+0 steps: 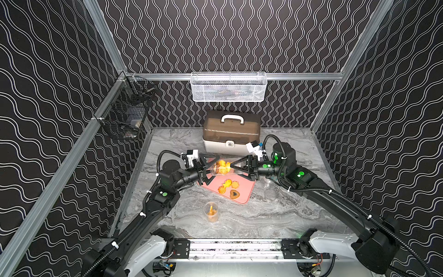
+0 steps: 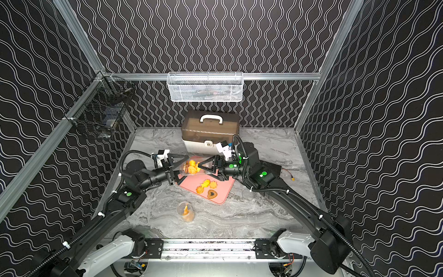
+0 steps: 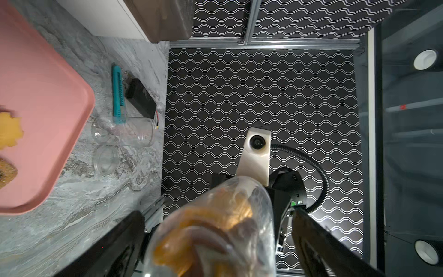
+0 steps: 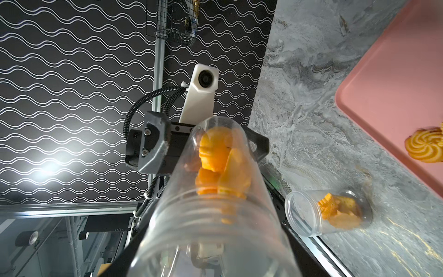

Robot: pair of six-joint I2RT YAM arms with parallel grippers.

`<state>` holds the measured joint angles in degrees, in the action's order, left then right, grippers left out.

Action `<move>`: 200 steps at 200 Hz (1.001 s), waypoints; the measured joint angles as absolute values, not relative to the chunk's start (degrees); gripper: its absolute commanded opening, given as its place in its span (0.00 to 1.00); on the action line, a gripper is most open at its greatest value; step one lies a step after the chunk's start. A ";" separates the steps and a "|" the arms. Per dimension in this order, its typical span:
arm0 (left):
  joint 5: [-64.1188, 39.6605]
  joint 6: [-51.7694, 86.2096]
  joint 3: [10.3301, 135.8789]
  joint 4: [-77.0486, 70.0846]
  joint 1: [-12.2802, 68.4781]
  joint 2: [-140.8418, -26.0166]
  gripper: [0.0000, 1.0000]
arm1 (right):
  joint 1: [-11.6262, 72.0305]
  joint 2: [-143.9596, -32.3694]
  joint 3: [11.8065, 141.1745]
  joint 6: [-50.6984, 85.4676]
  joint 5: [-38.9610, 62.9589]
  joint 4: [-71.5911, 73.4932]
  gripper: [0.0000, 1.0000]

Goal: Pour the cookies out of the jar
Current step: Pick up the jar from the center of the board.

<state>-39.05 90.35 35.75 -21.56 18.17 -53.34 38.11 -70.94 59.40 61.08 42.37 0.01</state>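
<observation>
A clear jar lies on its side in the air above a pink tray. Its threaded mouth sits in my right gripper, which is shut on it. Orange cookies bunch at the jar's closed end. My left gripper stands open around that end, with gaps on both sides in the left wrist view, where the jar fills the space between the fingers. Several cookies lie on the tray, among them a swirl and a dark-centred heart.
A second clear jar with cookies stands in front of the tray. Two empty clear jars lie right of the tray, beside a teal knife and a black pack. A brown-lidded box stands behind.
</observation>
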 measured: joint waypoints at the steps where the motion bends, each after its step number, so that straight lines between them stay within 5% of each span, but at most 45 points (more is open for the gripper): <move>1: -39.05 90.41 35.75 -21.65 18.17 -53.34 0.99 | 38.11 -70.96 59.37 61.08 42.37 0.05 0.68; 64: -39.05 93.60 35.14 -26.15 18.20 -54.19 0.99 | 39.00 -72.99 59.16 62.19 43.00 3.29 0.67; 200: -38.98 95.74 34.46 -27.57 18.22 -54.39 0.79 | 39.05 -73.28 58.37 62.50 43.44 6.39 0.68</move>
<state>-38.98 95.74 34.46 -27.57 18.22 -54.39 39.05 -73.28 58.37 62.50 43.44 6.39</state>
